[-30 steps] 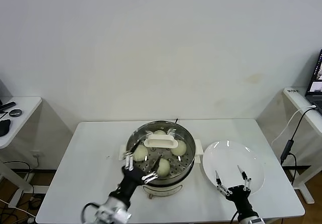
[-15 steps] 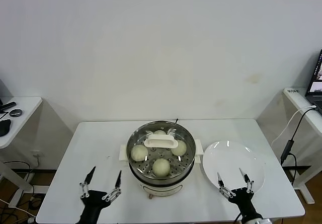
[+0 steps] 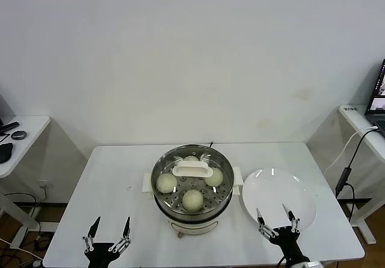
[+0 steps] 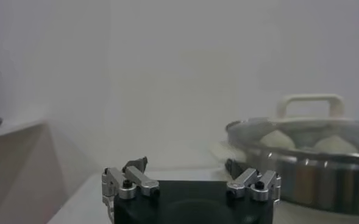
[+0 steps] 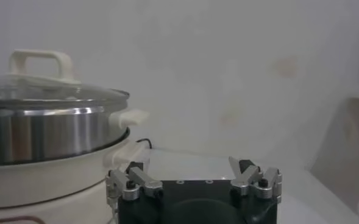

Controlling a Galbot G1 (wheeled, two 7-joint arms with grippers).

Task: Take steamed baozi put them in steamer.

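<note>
On the worktop [image 3: 108, 177] all four steamed baozi [image 3: 192, 200] are sitting inside the lidded steamer [image 3: 224, 203], so left tool [image 3: 108, 236] and right tool [image 3: 276, 222] are hanging open-fingered, empty, at the near edge.

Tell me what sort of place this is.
Probably a lab or office test room, not a kitchen: a steamer of steamed baozi and a white plate on a plain white table against a bare wall, with computer desks either side.
</note>
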